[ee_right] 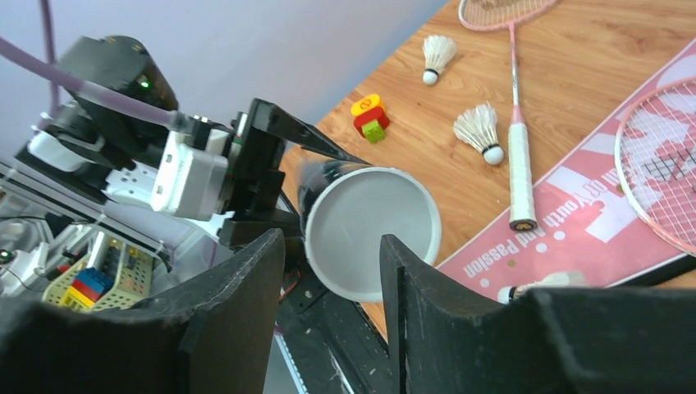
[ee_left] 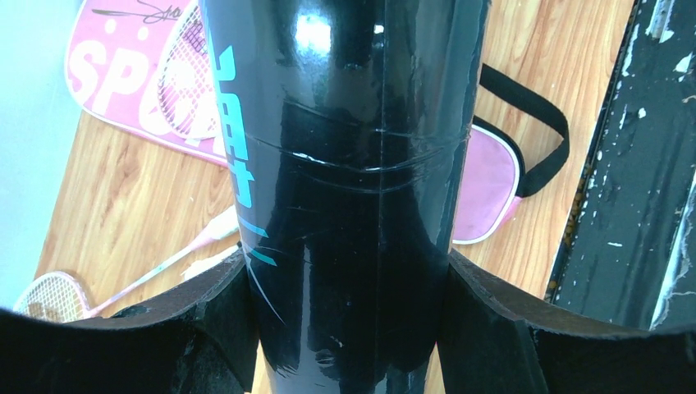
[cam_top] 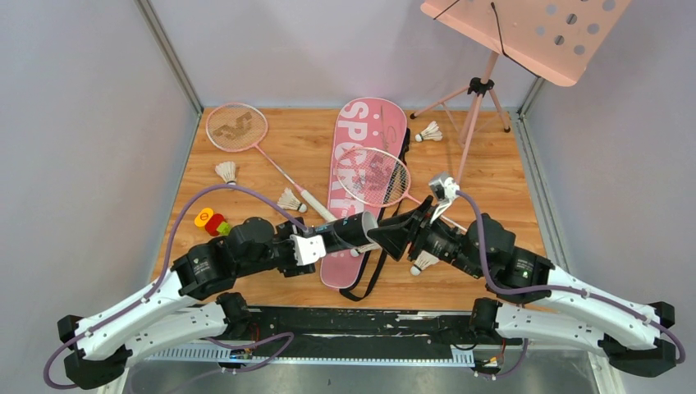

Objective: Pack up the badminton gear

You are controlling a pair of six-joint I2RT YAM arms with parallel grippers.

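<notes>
My left gripper (ee_left: 345, 328) is shut on the long black tube (ee_left: 353, 164), which it holds level above the middle of the table. The tube's white capped end (ee_right: 369, 222) faces my right gripper (ee_right: 332, 271). That gripper's jaws stand apart just short of the cap, with nothing between them. The pink "SPORT" bag (cam_top: 361, 148) lies flat in the middle with one pink racket (cam_top: 373, 175) on top of it. The other racket (cam_top: 236, 127) lies at the back left. Shuttlecocks lie at the left (cam_top: 226, 171), by the racket handle (cam_top: 290, 199), at the back right (cam_top: 428, 132) and under my right arm (cam_top: 424, 263).
A pink music stand (cam_top: 525, 33) stands at the back right corner, its tripod legs on the table. A small orange, red and green toy (cam_top: 212, 221) sits near my left arm. The bag's black strap (ee_left: 525, 107) loops towards the near edge.
</notes>
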